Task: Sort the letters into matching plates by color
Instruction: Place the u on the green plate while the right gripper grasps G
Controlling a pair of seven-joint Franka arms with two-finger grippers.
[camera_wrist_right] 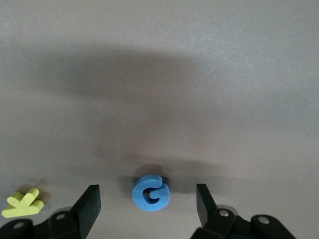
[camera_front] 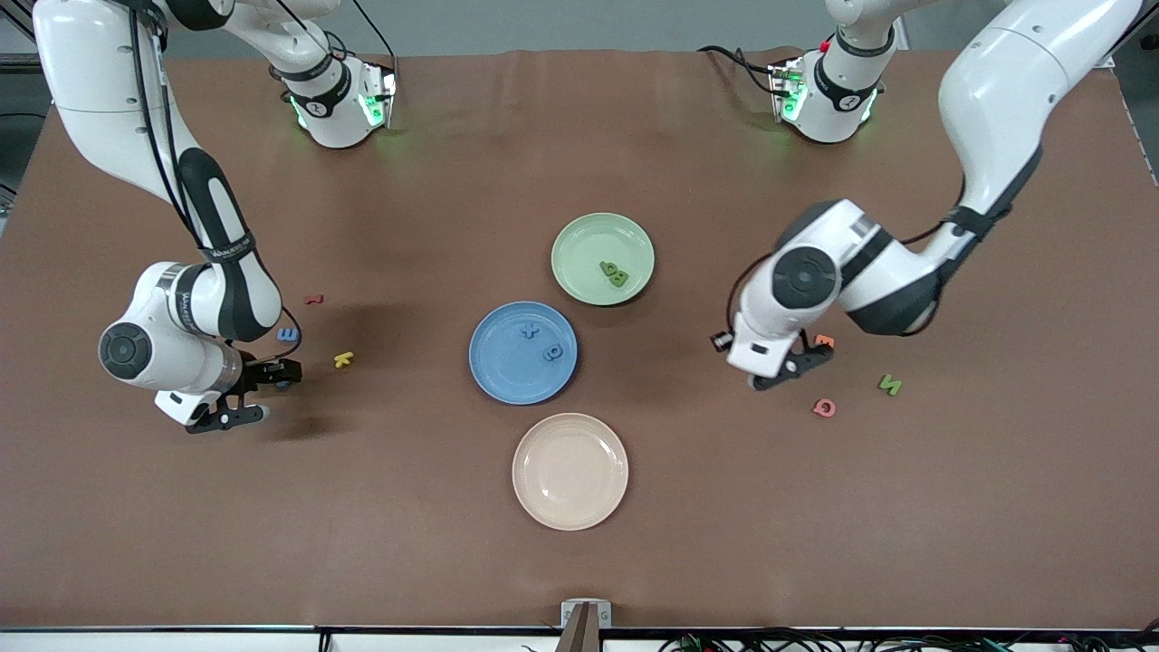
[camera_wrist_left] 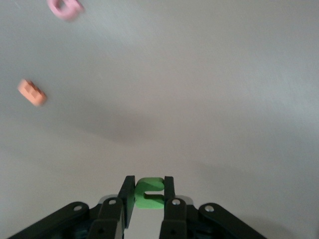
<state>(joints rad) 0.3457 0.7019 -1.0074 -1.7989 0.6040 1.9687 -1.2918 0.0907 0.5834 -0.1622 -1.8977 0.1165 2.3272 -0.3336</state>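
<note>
Blue plate point(camera_front: 496, 373) holds two blue letters point(camera_front: 541, 342), green plate point(camera_front: 579, 237) two green point(camera_front: 615, 273) (the beige plate point(camera_front: 569, 471) none). Only wrist views show left hand point(camera_wrist_left: 149, 195) clamping a green letter point(camera_wrist_left: 149, 193), right hand point(camera_wrist_right: 148, 205) apart around a blue letter point(camera_wrist_right: 150, 192).

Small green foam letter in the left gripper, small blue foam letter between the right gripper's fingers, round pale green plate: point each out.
Small green foam letter point(camera_wrist_left: 148, 193), left wrist view, its face.
Small blue foam letter point(camera_wrist_right: 150, 192), right wrist view, its top face.
Round pale green plate point(camera_front: 579, 237), front view, bare inner surface.
</note>
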